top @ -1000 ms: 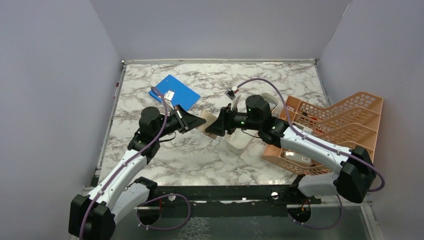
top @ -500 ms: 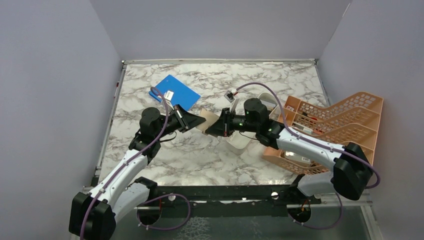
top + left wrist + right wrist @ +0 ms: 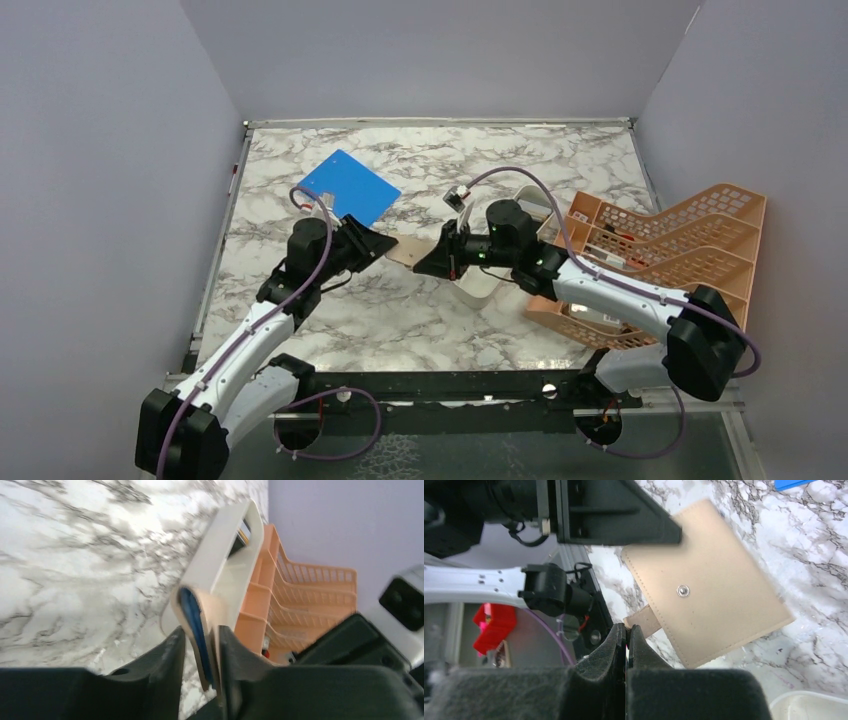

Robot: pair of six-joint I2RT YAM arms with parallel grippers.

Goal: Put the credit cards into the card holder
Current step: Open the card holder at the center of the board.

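My left gripper (image 3: 378, 246) is opening around one edge of the tan card holder (image 3: 404, 251) and letting go of it above the table. In the left wrist view the card holder (image 3: 210, 607) is edge-on between my fingers, with a blue card (image 3: 193, 616) tucked inside. My right gripper (image 3: 428, 264) is shut on the holder's small tan tab. The right wrist view shows the holder's outer face (image 3: 714, 570) with its snap stud (image 3: 682, 591) and the small tan tab between my fingertips (image 3: 619, 632).
A long white tray (image 3: 480, 287) lies under the right arm, also in the left wrist view (image 3: 220, 550). An orange lattice rack (image 3: 680, 250) stands at the right. A bright blue board (image 3: 350, 187) lies at the back left. Grey walls enclose the table.
My left gripper has rolled and dropped a little with the holder. My right gripper has dropped a little.
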